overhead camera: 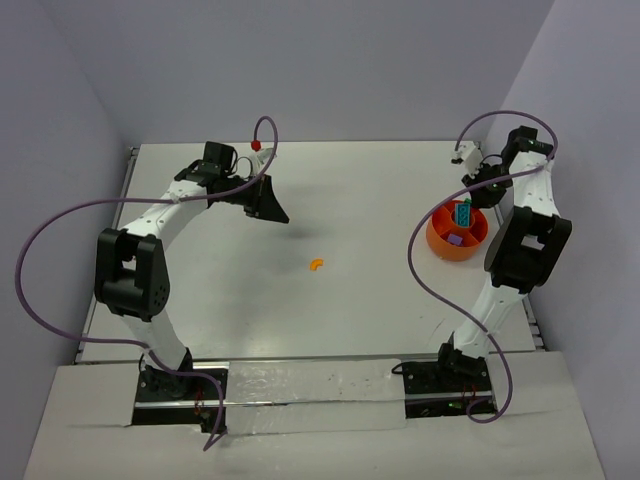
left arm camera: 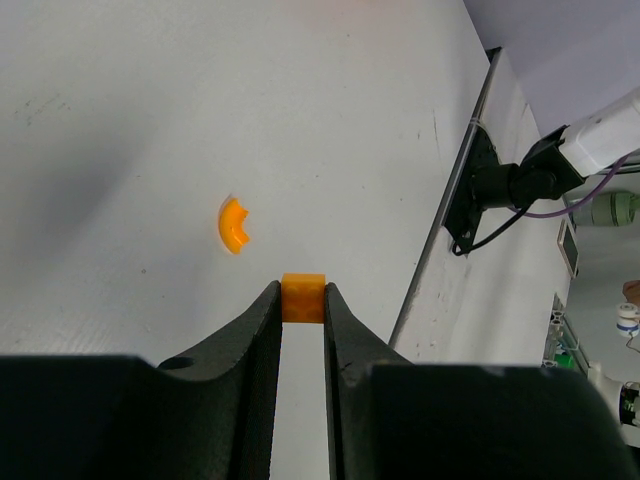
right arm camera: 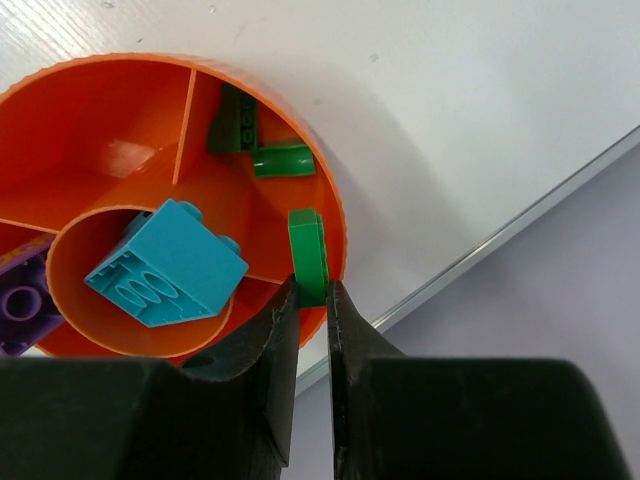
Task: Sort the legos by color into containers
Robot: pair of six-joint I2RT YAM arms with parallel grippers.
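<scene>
My left gripper (left arm camera: 302,302) is shut on a small orange lego (left arm camera: 302,297) and holds it above the white table. A curved orange lego (left arm camera: 232,223) lies on the table nearer to me and to the right of it, near mid-table (overhead camera: 316,265). My right gripper (right arm camera: 312,290) is shut on a green lego (right arm camera: 308,250) over the rim of the container, a round orange bowl (right arm camera: 336,225) with dividers, at the table's right (overhead camera: 440,245). In the bowl lie a teal lego (right arm camera: 165,265) in the centre cup, a purple one (right arm camera: 20,305) and two green ones (right arm camera: 255,145).
A small red piece (overhead camera: 256,145) sits by the left arm's cable near the table's back edge. The table's metal edge rail (left arm camera: 440,250) runs past the right arm's base (left arm camera: 500,185). Purple walls close in the back and both sides.
</scene>
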